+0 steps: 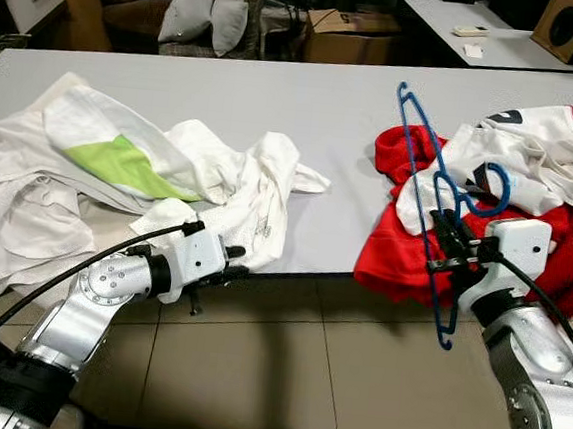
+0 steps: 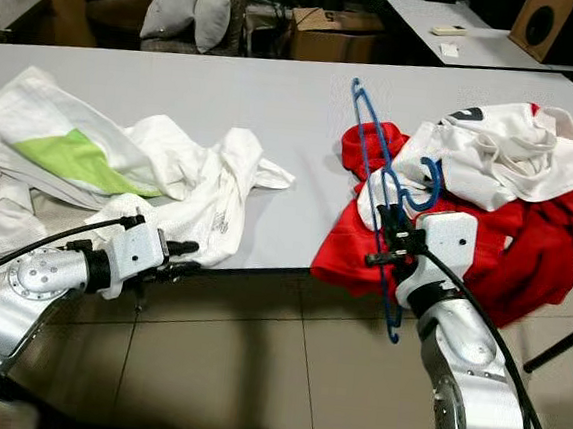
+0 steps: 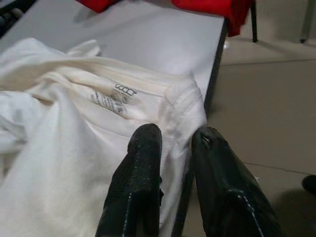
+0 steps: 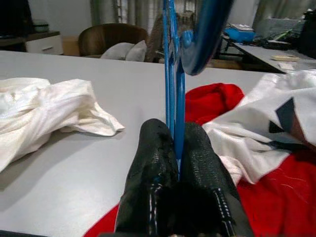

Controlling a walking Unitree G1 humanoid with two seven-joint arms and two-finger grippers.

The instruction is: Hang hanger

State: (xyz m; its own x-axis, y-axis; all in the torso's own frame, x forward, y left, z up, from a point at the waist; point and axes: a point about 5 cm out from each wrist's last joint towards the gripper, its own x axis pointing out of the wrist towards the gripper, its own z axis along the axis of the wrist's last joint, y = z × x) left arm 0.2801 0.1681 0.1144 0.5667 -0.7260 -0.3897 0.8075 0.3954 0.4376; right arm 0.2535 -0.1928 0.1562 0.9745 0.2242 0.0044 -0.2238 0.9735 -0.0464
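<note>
- Gripping a blue hanger [image 1: 424,186], the right gripper [image 1: 451,251] has its two black fingers [image 4: 153,168] pressed tight on the thin plastic frame, which runs up between them in the right wrist view
- That hanger stands nearly upright just past the near edge of the grey table [image 1: 305,116], its hook [image 1: 489,192] curling over the clothes behind it and its lower end hanging below the table edge, over the tiled floor [image 1: 282,375]
- Behind the hanger, on the right side of the table, lies a heap of red clothes [image 1: 393,254] with white garments [image 1: 533,156] piled on top; part of the red cloth droops over the table's near edge
- On the left side of the table sits a heap of white clothes [image 1: 27,192], one piece carrying a green panel [image 1: 120,165]
- At the table's near edge the left gripper [image 3: 170,143] points at a white shirt [image 1: 257,202]; its fingers [image 3: 143,163] stand slightly spread on either side of the ribbed collar, and I cannot tell whether they actually pinch the cloth
- A small label [image 3: 111,98] shows inside that collar
- Beyond the table's far edge are two grey cushions [image 1: 204,12], a cardboard box [image 1: 347,34] and a second pale table [image 1: 503,33]
</note>
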